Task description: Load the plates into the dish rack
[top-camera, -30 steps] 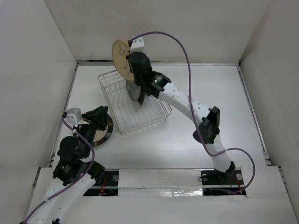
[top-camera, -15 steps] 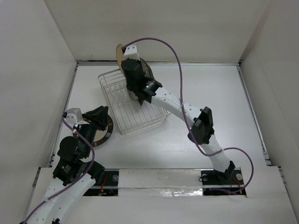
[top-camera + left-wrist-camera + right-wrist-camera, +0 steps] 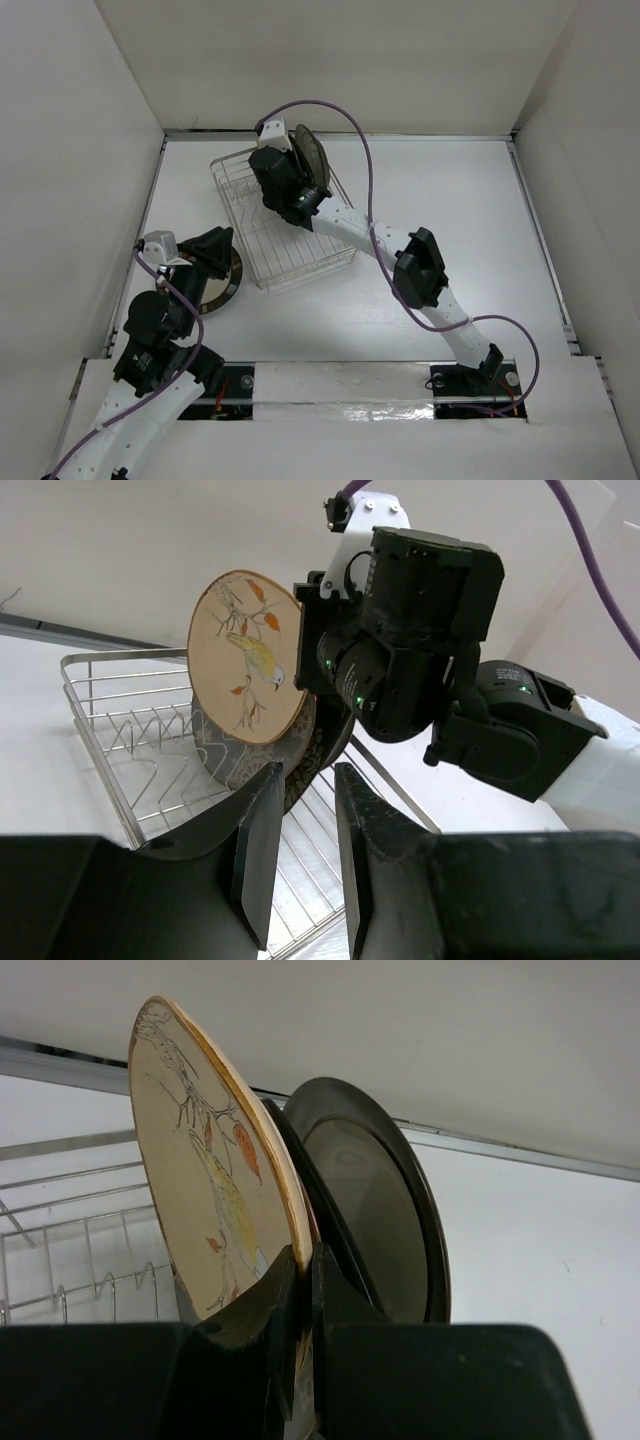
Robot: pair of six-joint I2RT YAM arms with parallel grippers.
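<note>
At least three plates stand on edge at the far end of the dish rack (image 3: pixel 296 242), and one of them is in the grip of the right gripper (image 3: pixel 304 1266). Its jaws are clenched on the side rim of the tan plate (image 3: pixel 195 1160) – a round plate painted with a bird on a branch with orange leaves – and hold it upright. In the left wrist view this plate rises well above the top wire of the rack. Whether its bottom edge reaches the divider prongs cannot be told.

Close behind the tan plate stands a dark round plate (image 3: pixel 375 1220), also upright and facing the same way. Whether the two plates touch is not clear.

The rack itself sits askew on the white table (image 3: pixel 450 200), toward the far left, and the right arm stretches diagonally across to it.

Near the left front corner of the rack the left gripper (image 3: pixel 305 780) hangs over a dark-rimmed plate (image 3: pixel 228 286) with a tan centre, which lies flat on the table just beside the rack. Its jaws are a little apart – the rack's wires show through the gap – and nothing sits between them.
</note>
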